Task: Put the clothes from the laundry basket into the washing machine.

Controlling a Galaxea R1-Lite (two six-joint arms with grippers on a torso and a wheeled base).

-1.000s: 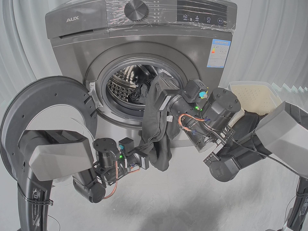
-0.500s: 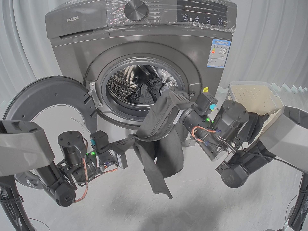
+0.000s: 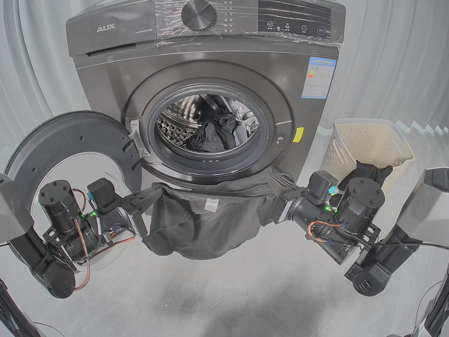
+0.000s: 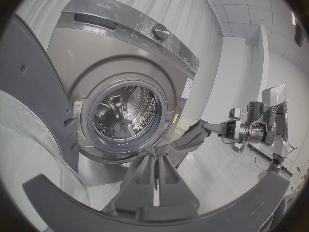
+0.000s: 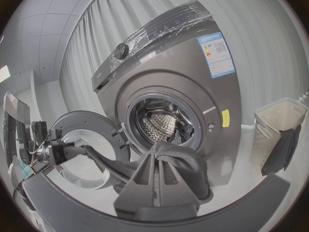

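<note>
The left tool [image 3: 150, 195] is pressed together on one end of a dark grey garment [image 3: 206, 218]. In the left wrist view its two fingers [image 4: 141, 174] lie almost against each other, with a bunched edge of cloth pinched at their tips. The right tool [image 3: 277, 192] is closed on the other end. In the right wrist view the cloth is heaped over its fingertips [image 5: 146, 165], so the exact pinch point is covered, but the fingers sit close together with only a narrow slit between them.

The garment hangs stretched between the two tools, just in front of the washing machine [image 3: 201, 66] and below its round opening. Its upper edge is pulled nearly straight and the rest sags in a loose pouch above the floor [image 3: 234, 296]. A small white label [image 3: 211, 205] shows near the upper edge. Whether the cloth touches the front of the washing machine cannot be told.

Inside the washing machine's drum lie some dark clothes [image 3: 213, 136], tangled so that single pieces are hard to make out. The door [image 3: 70, 141] stands swung wide open at the machine's left side, partly covered by the left arm. The laundry basket [image 3: 374, 139] stands just beside the machine's right side. A dark cloth [image 3: 369, 172] is draped over the basket's near rim, its lower part hidden behind the right arm.
</note>
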